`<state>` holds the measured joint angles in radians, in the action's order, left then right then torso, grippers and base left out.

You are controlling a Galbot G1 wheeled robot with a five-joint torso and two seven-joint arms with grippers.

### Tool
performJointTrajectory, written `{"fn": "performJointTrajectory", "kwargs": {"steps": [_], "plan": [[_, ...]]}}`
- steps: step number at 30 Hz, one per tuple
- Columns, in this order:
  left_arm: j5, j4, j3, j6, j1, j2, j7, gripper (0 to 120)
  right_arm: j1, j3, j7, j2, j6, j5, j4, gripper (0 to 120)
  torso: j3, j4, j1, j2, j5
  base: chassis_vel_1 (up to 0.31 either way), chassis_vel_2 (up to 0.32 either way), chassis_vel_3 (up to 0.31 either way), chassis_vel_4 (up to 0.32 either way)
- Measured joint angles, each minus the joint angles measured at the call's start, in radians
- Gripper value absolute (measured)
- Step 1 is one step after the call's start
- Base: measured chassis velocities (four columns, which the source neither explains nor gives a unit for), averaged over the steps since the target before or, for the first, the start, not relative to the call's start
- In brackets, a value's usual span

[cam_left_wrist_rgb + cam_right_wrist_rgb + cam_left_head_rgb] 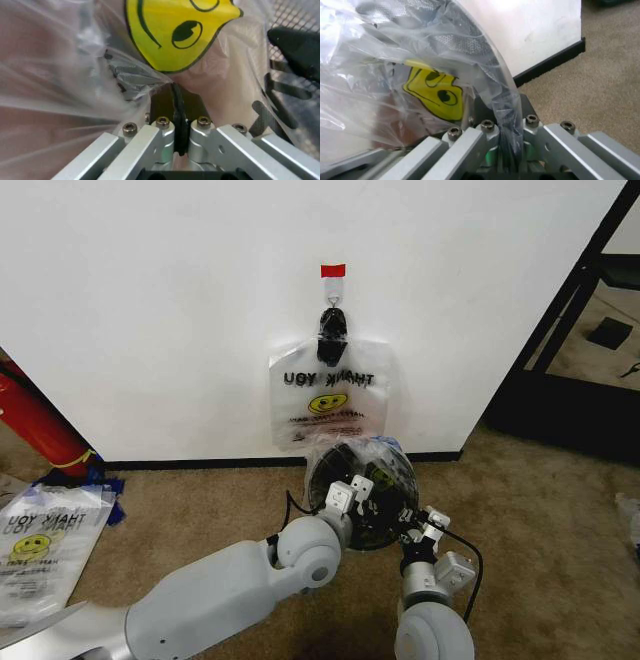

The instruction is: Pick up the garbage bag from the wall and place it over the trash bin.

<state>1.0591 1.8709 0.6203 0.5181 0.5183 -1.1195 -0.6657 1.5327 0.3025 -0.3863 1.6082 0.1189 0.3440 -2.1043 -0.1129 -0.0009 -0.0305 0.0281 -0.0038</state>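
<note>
Both grippers were found at the mouth of the trash bin [362,492], which stood on the carpet just before the wall [150,300]. The left gripper [352,492] was set over the middle of the bin's opening and the right gripper [415,527] at the near right of the rim. In the left wrist view the left gripper [181,129] was seen pressed together on a fold of the garbage bag [165,33], and in the right wrist view the right gripper [506,129] was likewise pinched on the bag's edge [470,67] where it curved along the rim.

The placing step was judged to be in hand: the garbage bag [372,458] was already drawn across the bin's opening, its film stretched between the two grips. What the next move called for, by judgement, was seating the film over the rim on both sides before any release, since so thin a plastic could slip back.

The bag was seen as thin, translucent and heavily creased, with a yellow smiley face printed on it and the bin's mesh showing through. A second bag [328,395] of the same print hung on the black hook [332,330] under a red tape strip [332,271], and a third [40,550] lay on the carpet at the left
</note>
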Motion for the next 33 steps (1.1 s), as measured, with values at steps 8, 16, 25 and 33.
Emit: {"fn": "performJointTrajectory", "kwargs": {"steps": [8,16,25,33], "plan": [[-0.002,0.01,-0.015,0.002,0.008,0.013,-0.004,0,-0.001,0.001,0.002,-0.002,0.001,0.0,0.001,0,0.0,0.0,0.0,0.0,-0.0001,0.0,0.0,0.0,0.0],[-0.022,0.037,-0.041,0.009,0.007,0.088,-0.002,0,-0.007,-0.009,0.003,-0.001,0.001,-0.005,0.007,0,0.0,0.0001,0.0,0.0,-0.0002,0.0,0.0,0.0,0.0],[-0.054,-0.018,-0.029,0.011,0.013,0.037,-0.009,0,0.007,-0.019,0.013,-0.001,-0.012,-0.018,0.006,0,0.0,0.0,0.0,0.0,-0.0002,0.0,0.0,0.0,0.0],[-0.03,-0.047,0.008,0.017,-0.013,-0.023,-0.024,0,0.014,-0.018,0.013,0.0,-0.012,-0.015,-0.006,0,0.0,-0.0001,0.0,0.0,0.0,0.0,0.0,0.0,0.0]]}}
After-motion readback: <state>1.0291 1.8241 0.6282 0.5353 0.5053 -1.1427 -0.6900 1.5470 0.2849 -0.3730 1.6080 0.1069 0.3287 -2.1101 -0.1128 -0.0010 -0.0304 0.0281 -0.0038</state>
